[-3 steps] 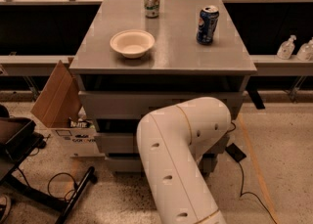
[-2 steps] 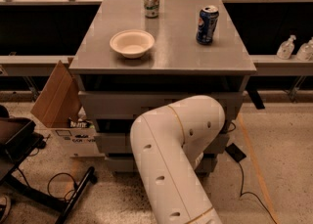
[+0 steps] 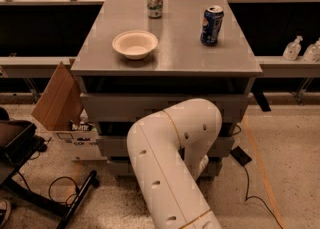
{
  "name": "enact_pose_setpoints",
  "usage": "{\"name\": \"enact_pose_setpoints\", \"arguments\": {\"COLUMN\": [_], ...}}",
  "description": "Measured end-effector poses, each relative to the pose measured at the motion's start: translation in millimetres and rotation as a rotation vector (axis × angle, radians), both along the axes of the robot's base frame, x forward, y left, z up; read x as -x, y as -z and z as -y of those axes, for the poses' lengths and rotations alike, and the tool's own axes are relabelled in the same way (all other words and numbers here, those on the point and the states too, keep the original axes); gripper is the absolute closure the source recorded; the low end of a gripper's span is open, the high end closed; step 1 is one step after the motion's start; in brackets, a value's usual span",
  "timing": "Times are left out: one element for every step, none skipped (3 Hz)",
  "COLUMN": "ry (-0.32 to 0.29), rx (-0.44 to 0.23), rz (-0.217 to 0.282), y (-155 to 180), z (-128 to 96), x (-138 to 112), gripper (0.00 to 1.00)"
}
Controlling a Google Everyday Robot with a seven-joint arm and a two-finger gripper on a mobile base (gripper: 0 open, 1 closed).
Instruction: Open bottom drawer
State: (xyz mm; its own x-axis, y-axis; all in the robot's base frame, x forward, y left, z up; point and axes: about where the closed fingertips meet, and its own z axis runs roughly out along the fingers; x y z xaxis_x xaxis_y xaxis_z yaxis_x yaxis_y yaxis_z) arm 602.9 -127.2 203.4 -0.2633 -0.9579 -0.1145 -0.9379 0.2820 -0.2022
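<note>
The grey cabinet (image 3: 165, 48) has three plain drawer fronts stacked below its top. The bottom drawer (image 3: 118, 167) is the lowest and narrowest panel; only its left and right ends (image 3: 216, 168) show, the rest is behind my arm. My white arm (image 3: 172, 173) rises from the bottom edge and bends at the elbow in front of the middle drawer (image 3: 111, 146). Its forearm (image 3: 201, 165) dips down toward the bottom drawer. My gripper is hidden behind the arm, somewhere at the lower drawer fronts.
On the cabinet top stand a white bowl (image 3: 135, 43), a green can (image 3: 155, 1) and a blue can (image 3: 211, 25). A cardboard box (image 3: 59, 104) leans at the left. A black chair base (image 3: 30, 173) is at lower left. A cable (image 3: 250, 183) lies on the floor at right.
My arm's elbow has shifted left and a little lower in front of the drawers. The cabinet, bowl and cans have not moved.
</note>
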Motion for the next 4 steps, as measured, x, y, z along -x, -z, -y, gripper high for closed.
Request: {"name": "enact_pose_setpoints", "arguments": {"ry": [-0.005, -0.010, -0.007, -0.006], "rx": [-0.027, -0.027, -0.016, -0.007], "rz": [0.011, 0.026, 0.040, 0.026], "y": [9.8, 16.6, 16.7, 25.2], "z": [-10.5, -21.9, -23.6, -28.9], "x": [-5.9, -18.6, -25.8, -25.1], "gripper": [0.00, 0.00, 0.00, 0.18]}}
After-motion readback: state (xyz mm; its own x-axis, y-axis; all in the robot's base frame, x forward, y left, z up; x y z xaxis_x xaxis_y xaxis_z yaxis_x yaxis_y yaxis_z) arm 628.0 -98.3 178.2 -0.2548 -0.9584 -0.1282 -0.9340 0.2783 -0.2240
